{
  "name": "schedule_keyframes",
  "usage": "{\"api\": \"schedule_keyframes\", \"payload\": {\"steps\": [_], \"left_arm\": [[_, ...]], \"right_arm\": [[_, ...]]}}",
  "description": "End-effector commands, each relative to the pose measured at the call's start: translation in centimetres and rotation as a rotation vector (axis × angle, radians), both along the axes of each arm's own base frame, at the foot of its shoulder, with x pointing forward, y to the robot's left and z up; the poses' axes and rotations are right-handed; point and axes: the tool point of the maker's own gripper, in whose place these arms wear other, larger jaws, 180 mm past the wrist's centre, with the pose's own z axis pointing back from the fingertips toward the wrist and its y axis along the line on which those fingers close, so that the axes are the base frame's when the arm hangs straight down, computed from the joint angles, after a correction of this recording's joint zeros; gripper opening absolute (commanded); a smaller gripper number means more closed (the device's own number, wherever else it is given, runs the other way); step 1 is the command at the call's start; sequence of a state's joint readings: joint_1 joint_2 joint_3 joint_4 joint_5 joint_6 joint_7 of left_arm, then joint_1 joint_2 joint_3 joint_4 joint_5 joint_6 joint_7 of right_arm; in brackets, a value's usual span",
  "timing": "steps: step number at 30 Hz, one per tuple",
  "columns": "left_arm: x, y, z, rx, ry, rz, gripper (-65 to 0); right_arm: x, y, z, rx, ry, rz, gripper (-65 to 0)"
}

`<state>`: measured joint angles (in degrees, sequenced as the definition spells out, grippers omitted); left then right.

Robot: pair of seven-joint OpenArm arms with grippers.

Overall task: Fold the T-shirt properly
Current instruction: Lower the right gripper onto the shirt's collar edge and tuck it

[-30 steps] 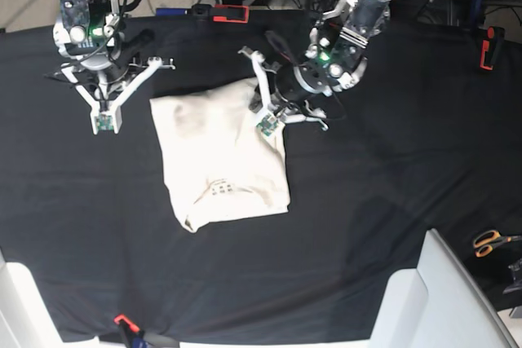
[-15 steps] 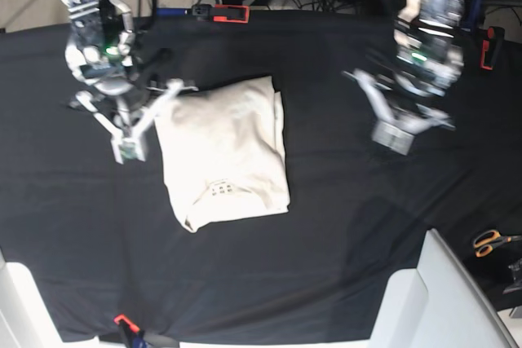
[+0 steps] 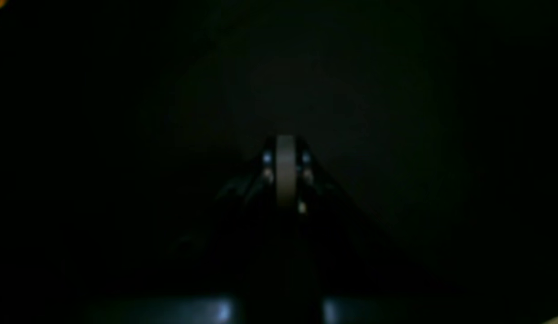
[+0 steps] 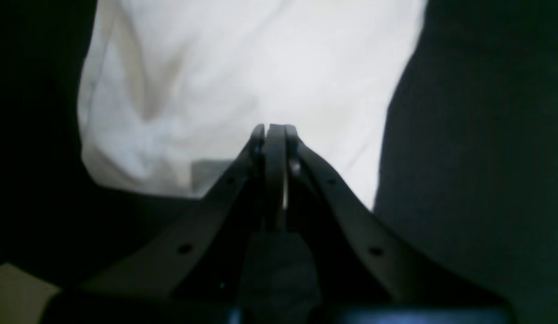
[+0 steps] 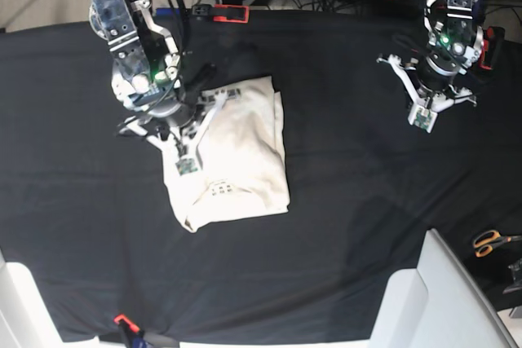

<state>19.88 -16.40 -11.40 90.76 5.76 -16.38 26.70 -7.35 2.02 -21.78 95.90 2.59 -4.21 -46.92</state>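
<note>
The T-shirt [image 5: 232, 148] lies folded into a compact, roughly rectangular packet of cream cloth on the black-covered counter [image 5: 359, 201], a little left of the middle in the base view. Its surface is mostly smooth, with soft creases near the far-right corner and a small patch of dark markings close to the near edge, where a rounded fold bulges at the near-left corner. The long axis runs from the far side of the counter toward the near side, tilted slightly so that the near end sits a touch further right than the far end. In the right wrist view the cloth [image 4: 243, 90] fills the upper middle of the frame as a bright pale sheet with shallow wrinkles on one side. The right end effector [image 5: 186, 165] hangs over the left portion of the packet, its fingers pressed together with nothing between them; whether the tips touch the cloth cannot be told. The left end effector [image 5: 422, 117] is well apart from the shirt, over bare black cloth at the far right, likewise closed and empty. An orange-handled pair of scissors [image 5: 493, 242] lies at the counter's right edge.
</note>
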Motion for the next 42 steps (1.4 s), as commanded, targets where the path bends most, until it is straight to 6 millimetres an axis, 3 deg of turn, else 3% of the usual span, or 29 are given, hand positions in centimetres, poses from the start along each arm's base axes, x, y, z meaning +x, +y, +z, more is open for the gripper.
{"api": "schedule_keyframes", "payload": {"steps": [1, 5, 11, 15, 17, 27, 31, 35, 42], "left_arm": [[1.0, 0.3, 1.2, 0.011, -0.045, -0.005, -65.0], [1.1, 0.3, 1.3, 0.011, -0.048, -0.005, -65.0], [1.3, -0.1, 1.2, -0.002, -0.053, 0.0, -65.0], [1.3, -0.3, 1.2, -0.006, -0.054, 0.0, -65.0], [1.3, -0.6, 1.1, -0.014, -0.054, 0.003, -65.0], [1.3, -0.6, 1.1, -0.015, -0.057, 0.003, -65.0], [1.3, -1.2, 1.0, -0.028, -0.056, 0.0, -65.0], [1.1, -2.9, 0.4, -0.049, -0.041, -0.033, -65.0], [1.0, -4.4, 0.0, -0.064, -0.03, -0.065, -65.0]], "right_arm": [[1.5, 0.3, 1.4, 0.017, -0.069, -0.003, -64.8], [1.7, -0.1, 1.3, 0.018, -0.096, -0.007, -64.8], [1.1, -1.2, -1.6, -0.021, -0.06, -0.004, -64.8], [0.1, -2.0, -4.7, -0.051, -0.003, -0.004, -64.8], [0.0, -2.1, -5.1, -0.057, 0.007, -0.004, -64.8], [1.3, -1.6, 0.2, -0.025, -0.086, -0.004, -64.8], [4.6, -1.5, 2.4, -0.037, -0.133, 0.003, -64.8], [7.7, -2.4, 2.0, -0.079, -0.128, -0.005, -64.8], [9.8, -3.0, 0.4, -0.112, -0.112, 0.034, -64.8]]}}
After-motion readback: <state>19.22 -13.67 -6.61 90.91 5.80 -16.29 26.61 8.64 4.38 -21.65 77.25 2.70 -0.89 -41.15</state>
